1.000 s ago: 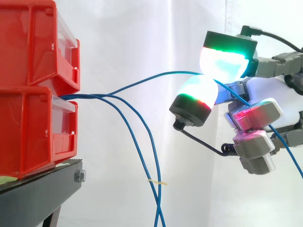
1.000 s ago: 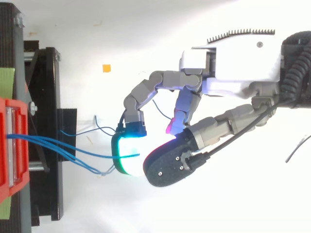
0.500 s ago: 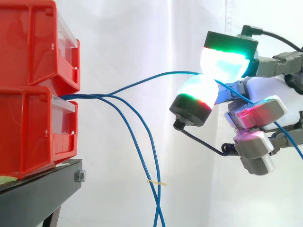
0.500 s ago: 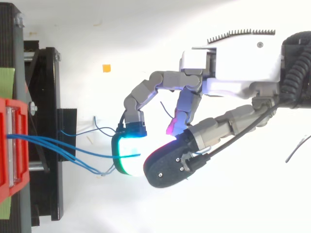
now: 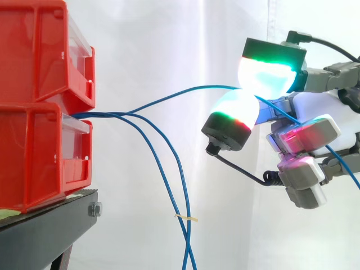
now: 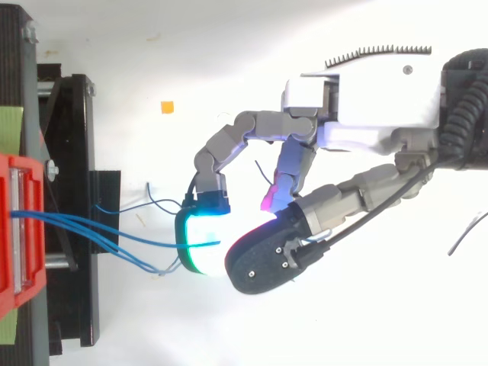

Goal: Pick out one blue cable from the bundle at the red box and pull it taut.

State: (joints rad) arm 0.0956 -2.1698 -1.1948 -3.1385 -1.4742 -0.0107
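Note:
Several thin blue cables come out between the two stacked red bins (image 5: 39,112) at the left of the side view. One blue cable (image 5: 169,97) rises in a shallow arc to the right and is pinched between two glowing pads of my hand (image 5: 304,126). It runs on past the hand down to the right. The other blue cables (image 5: 169,169) sag downward from the bins. In the top view the hand (image 6: 358,114) reaches in from the right, and the pinched cable (image 6: 122,238) leads left to the red bin (image 6: 19,229).
The bins rest on a black stand (image 5: 45,230) at lower left. A white curtain hangs behind. A small orange scrap (image 6: 166,107) lies on the white floor in the top view. Loose blue cable ends (image 6: 152,200) lie beside the stand.

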